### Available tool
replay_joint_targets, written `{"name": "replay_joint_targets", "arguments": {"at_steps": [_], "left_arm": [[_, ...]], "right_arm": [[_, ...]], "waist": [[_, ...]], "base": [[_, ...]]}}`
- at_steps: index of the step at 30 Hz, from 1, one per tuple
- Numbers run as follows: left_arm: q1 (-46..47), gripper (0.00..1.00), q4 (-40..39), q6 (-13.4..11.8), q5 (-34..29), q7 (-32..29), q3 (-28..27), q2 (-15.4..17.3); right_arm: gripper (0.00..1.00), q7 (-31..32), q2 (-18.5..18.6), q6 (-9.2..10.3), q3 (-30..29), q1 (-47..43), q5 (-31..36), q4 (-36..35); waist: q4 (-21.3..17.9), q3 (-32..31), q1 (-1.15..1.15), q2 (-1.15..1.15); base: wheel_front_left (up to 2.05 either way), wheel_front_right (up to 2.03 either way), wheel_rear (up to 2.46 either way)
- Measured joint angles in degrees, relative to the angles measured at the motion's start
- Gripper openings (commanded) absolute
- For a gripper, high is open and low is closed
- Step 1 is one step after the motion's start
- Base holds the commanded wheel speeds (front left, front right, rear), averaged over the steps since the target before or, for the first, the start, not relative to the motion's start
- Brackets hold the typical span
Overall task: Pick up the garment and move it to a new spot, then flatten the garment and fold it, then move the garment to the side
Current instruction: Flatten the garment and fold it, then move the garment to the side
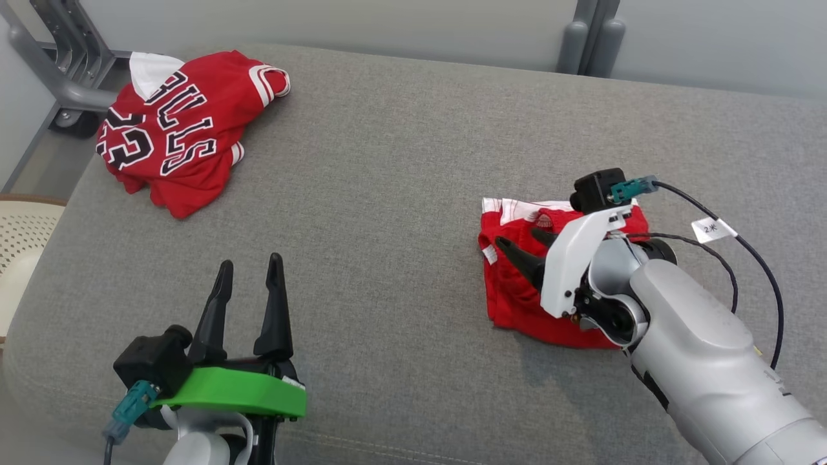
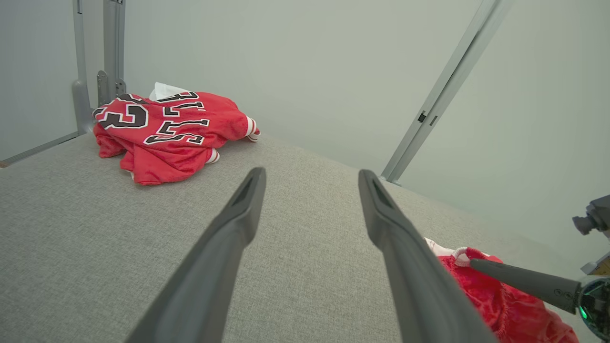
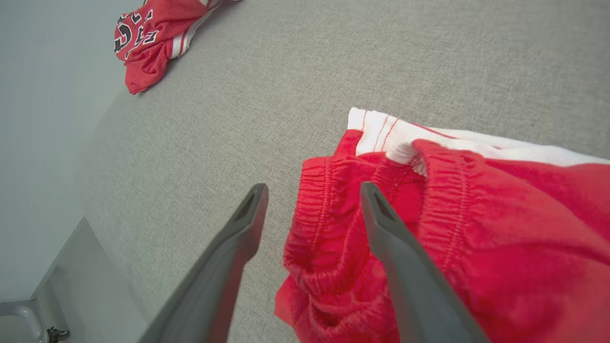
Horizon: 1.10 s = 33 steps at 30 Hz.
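The garment (image 1: 513, 294) is a folded pair of red shorts with a white-striped hem, lying right of centre on the grey padded surface (image 1: 387, 194). My right gripper (image 1: 517, 237) hovers just over it, open. In the right wrist view the elastic waistband of the garment (image 3: 476, 214) bunches under the right gripper (image 3: 313, 188), with one finger over the cloth and the other over bare surface; nothing is pinched. My left gripper (image 1: 251, 260) stands open and empty at the near left. The left wrist view shows the left gripper (image 2: 312, 172) and the garment (image 2: 500, 300) at lower right.
A crumpled red jersey (image 1: 174, 135) with black-and-white lettering lies at the far left corner, also in both wrist views (image 2: 167, 128) (image 3: 147, 38). A grey metal frame (image 1: 64, 84) stands behind it. A cream perforated seat (image 1: 22, 239) sits off the left edge.
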<state>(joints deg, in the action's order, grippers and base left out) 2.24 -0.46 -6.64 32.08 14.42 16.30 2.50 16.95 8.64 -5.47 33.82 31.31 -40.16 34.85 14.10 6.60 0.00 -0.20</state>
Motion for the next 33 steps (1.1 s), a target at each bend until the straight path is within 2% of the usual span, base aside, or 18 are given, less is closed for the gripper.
{"name": "replay_joint_targets", "arguments": {"at_steps": [12,16,20,23,33], "left_arm": [[-1.31,1.0,-0.04,-0.04,-0.26,0.0,-1.36,0.0],[-2.37,1.0,-0.09,-0.18,-0.68,0.0,-1.32,0.01],[-2.54,1.0,-0.49,-0.19,-1.26,0.0,-0.87,0.03],[-2.66,1.0,-0.89,-0.19,-1.72,0.0,-0.16,0.03],[-2.85,1.0,-1.42,-0.19,-3.07,0.0,1.33,0.05]], "right_arm": [[1.0,-0.13,-1.18,-0.33,1.82,4.73,2.33,-3.43],[1.0,-1.51,0.87,-0.42,-0.7,5.19,2.14,-4.13],[1.0,-2.72,4.75,1.37,-4.81,4.04,0.77,-3.14],[1.0,-3.16,6.54,2.13,-7.45,-0.46,-1.78,-1.4],[1.0,-5.66,5.72,3.04,-11.65,-5.99,-6.59,1.09]], "waist": [[-2.63,-1.8,0.0,0.0],[-4.05,-2.49,0.0,0.0],[-5.46,-2.83,0.0,0.0],[-6.27,-2.25,0.0,0.0],[-6.89,1.28,0.0,0.0]], "base": [[0.0,0.0,0.0],[0.0,0.0,0.0],[0.0,0.0,0.0],[0.0,0.0,0.0],[0.0,0.0,0.0]]}}
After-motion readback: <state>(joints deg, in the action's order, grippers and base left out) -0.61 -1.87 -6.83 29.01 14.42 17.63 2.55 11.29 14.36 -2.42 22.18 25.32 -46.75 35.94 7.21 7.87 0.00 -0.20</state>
